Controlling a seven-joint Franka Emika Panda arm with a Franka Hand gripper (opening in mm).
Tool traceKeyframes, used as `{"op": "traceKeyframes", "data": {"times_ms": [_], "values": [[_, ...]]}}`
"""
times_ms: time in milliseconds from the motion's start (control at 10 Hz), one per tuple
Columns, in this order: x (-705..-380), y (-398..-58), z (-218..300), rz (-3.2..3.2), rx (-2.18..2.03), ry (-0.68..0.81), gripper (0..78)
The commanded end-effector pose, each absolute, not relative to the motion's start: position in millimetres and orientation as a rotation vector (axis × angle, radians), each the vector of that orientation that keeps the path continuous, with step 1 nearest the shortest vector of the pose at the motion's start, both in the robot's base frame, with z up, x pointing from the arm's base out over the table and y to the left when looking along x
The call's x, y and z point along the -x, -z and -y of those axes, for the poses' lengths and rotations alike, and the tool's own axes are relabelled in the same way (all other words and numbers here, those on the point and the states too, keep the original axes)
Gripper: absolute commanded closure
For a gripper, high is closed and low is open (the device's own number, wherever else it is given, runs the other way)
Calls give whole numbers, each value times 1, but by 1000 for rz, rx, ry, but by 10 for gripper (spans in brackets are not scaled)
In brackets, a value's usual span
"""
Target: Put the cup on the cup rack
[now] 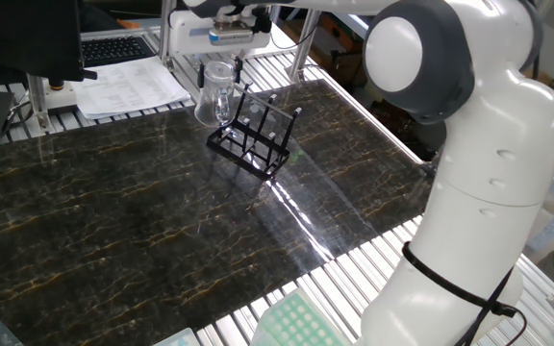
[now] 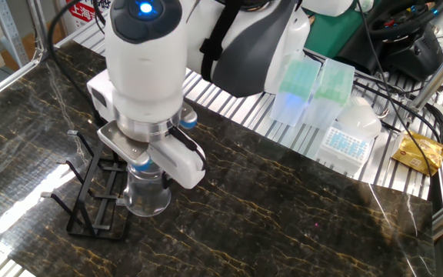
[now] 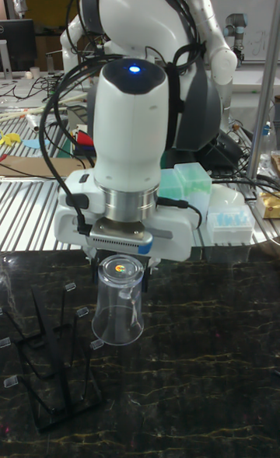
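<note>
The cup [image 3: 118,301] is a clear glass mug hanging upside down, mouth toward the table, with my gripper [image 3: 120,264] shut on its base end. It hangs beside the cup rack [image 2: 98,192], a black wire frame with upright pegs standing on the dark marble table. In one fixed view the cup [image 1: 215,94] sits just left of the rack [image 1: 253,139], under the gripper [image 1: 221,60]. From the other side the cup [image 2: 146,192] overlaps the rack's right pegs below the gripper [image 2: 146,160]. I cannot tell whether glass touches a peg.
Papers and a keyboard [image 1: 123,82] lie behind the table at the back left. Pipette-tip boxes [image 2: 314,92] and a white tray [image 2: 348,138] stand on the metal slats beside the table. My arm's large body [image 1: 479,173] rises at the table's right edge.
</note>
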State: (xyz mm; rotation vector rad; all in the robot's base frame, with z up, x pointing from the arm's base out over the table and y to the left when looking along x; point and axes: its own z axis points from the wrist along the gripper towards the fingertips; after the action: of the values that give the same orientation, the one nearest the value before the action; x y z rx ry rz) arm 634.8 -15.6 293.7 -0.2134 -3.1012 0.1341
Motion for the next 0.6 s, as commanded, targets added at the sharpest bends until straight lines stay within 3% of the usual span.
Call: {"op": "traceKeyframes", "data": {"times_ms": [100, 600], "values": [[-645, -296, 22, 3108, 195, -154, 764], [-655, -290, 24, 3119, 195, -162, 764]]}}
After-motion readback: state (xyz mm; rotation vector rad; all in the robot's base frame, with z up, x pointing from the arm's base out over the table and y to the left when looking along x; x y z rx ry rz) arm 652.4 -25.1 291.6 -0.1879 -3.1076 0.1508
